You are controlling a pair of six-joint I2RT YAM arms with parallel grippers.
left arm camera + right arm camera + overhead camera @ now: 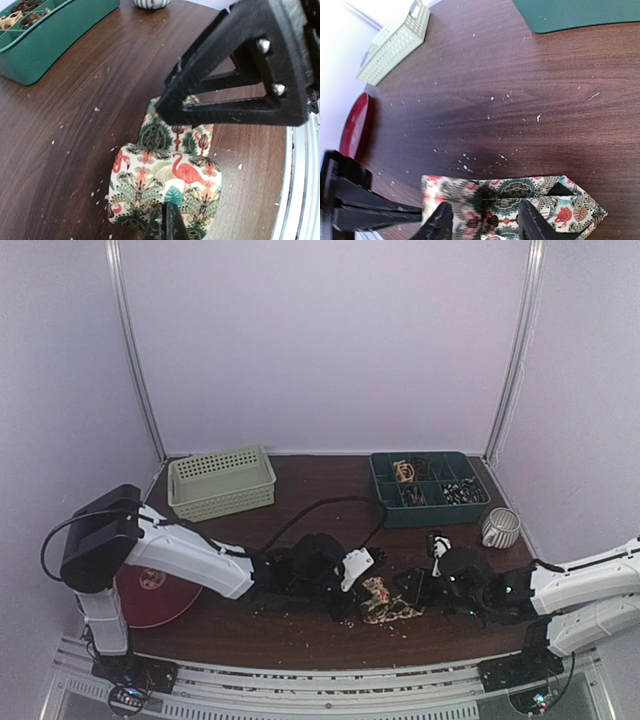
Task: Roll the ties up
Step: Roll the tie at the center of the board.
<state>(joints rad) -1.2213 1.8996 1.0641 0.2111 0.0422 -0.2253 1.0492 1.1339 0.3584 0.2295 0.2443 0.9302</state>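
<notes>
Close to the near edge of the table (300, 475), right of its middle, lay the tie (165, 182), between the two claws. Its cloth was cream, crowded with pink-red flamingos, green fronds and dark teal medallions. The left wrist view showed part of it wound into a short, fat roll lying on its side, with a flatter stretch running away behind it. The right wrist view showed the pointed end spread flat, a patch of black lining showing at the tip.

The left gripper (165, 224) was closed, its tips pressed together at the roll's near rim; whether any cloth was nipped between them could not be told. The right gripper (485, 207) stood with its jaws apart, one finger over the roll and the other over the flat stretch.

Pale crumbs (538, 118) dotted the dark wood around the tie. A red plate (150, 595) sat at the near left corner. Farther back, a striped cup (500, 528) stood by the right edge. At the far edge were a pale green basket (222, 480) on the left and a green divided tray (428, 488) on the right.
</notes>
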